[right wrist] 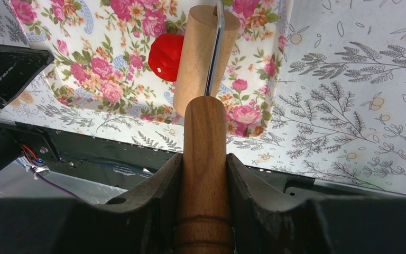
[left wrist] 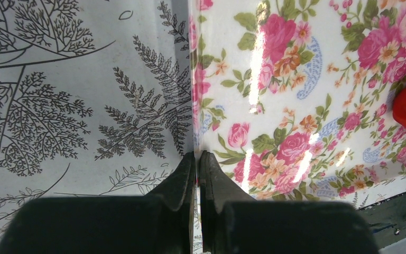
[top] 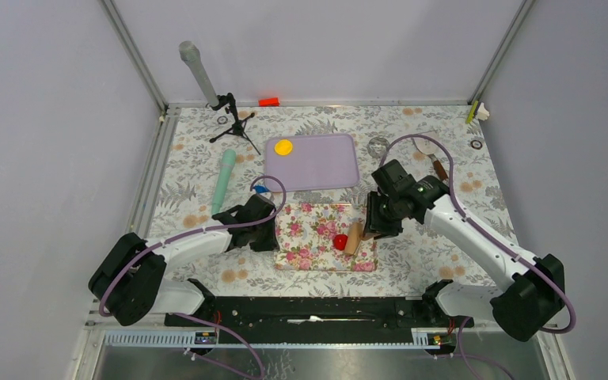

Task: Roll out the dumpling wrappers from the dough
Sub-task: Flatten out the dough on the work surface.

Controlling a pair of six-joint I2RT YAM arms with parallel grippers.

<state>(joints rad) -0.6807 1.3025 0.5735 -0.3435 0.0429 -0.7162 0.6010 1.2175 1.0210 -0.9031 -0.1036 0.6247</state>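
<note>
right gripper (right wrist: 204,159) clamped on the roller (right wrist: 195,58) handle, its barrel on the flowery board (right wrist: 100,58) right beside the red dough ball (right wrist: 166,55), left gripper (left wrist: 197,159) pinched shut at that board's left edge

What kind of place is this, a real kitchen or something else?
Probably a robot test cell staged as a play kitchen: plain grey walls in a metal frame, two arms bolted at the table edge, and a red clay dough ball on a floral board, a roller beside it.
</note>
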